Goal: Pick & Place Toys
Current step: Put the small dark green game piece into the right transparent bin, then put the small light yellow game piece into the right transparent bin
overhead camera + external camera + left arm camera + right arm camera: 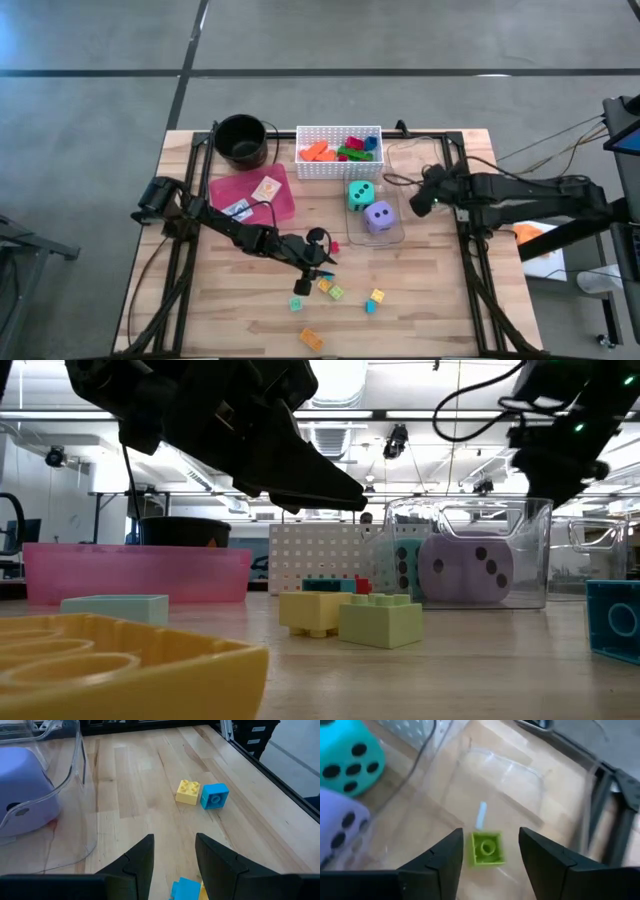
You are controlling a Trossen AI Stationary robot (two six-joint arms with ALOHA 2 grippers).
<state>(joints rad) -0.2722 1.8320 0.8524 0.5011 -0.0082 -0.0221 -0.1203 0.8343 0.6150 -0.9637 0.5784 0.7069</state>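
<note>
Judging by how things lie, the sorting is partly done. Nearest the left claw [318, 262], several small blocks are still loose on the wooden surface [430, 310]. A blue block [186, 889] lies just under its fingertips, and a little farther ahead sit a yellow block [188, 791] and a blue block with one round stud [214, 796], touching each other. In the overhead view more loose pieces lie near this claw, among them an orange block [311, 339] closest to the surface's front edge. The left claw stands narrowly parted with nothing between its fingers, low over this scatter.

Beyond it stands a clear container [398, 232] holding the purple die [378, 216], with the teal die [360, 194] just behind; whether the teal one is inside the container I cannot tell. The right claw [487, 851] hovers beside the dice, its fingers parted, and a small green block [487, 848] shows in the gap between them. It is blurred and I cannot tell whether it is gripped or falling free.

Farthest from both claws, the white basket [338, 165] already holds a heap of orange, red, green and blue blocks, and the pink tray [285, 207] carries two small cards. What remains, I judge, is the scatter around the left claw.

The blocks are small, bright, hard-edged plastic with studs on top.
</note>
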